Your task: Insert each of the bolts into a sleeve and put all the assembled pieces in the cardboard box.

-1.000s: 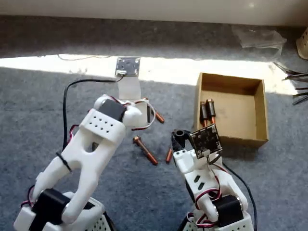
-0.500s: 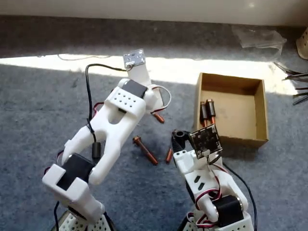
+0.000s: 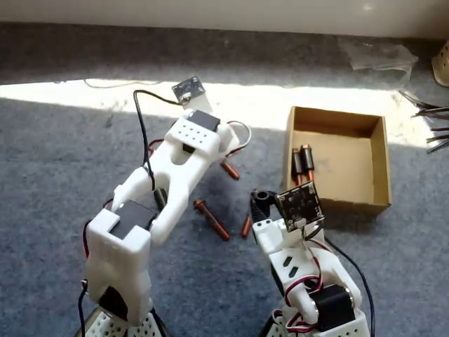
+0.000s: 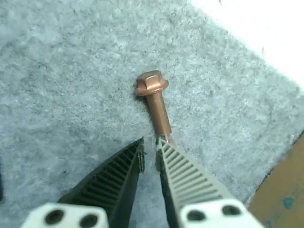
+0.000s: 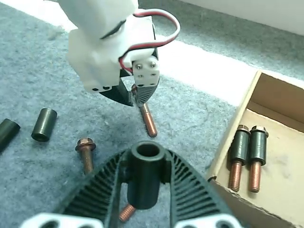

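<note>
Sun: hard band (image 3: 105, 95) across the far carpet (image 3: 56, 175), blown out white
Near side: soft even shade, kinda dim
Shadows: box (image 3: 337, 125) inner far wall goes dark

The desk (image 3: 56, 161) is covered in a mottled grey pile and is crossed by a band of white light. The left arm (image 3: 168, 182) and the right arm (image 3: 280, 242) are made of white plastic, the left marked with a grid of small dark holes. Both are fitted with black motors and red, white and black wires. Black, ribbed jaws are carried by the left gripper (image 4: 149, 142) and the right gripper (image 5: 145, 159). A matt black sleeve (image 5: 144, 183) is seen between the latter's jaws, and 2 loose sleeves (image 5: 43, 124) are equally dark. The bolts (image 4: 154, 102) are coloured a shiny copper. The cardboard box (image 3: 335, 119) is plain tan brown, and the 2 assembled pieces (image 5: 249, 152) in it are made up of black sleeves over copper shanks.
</note>
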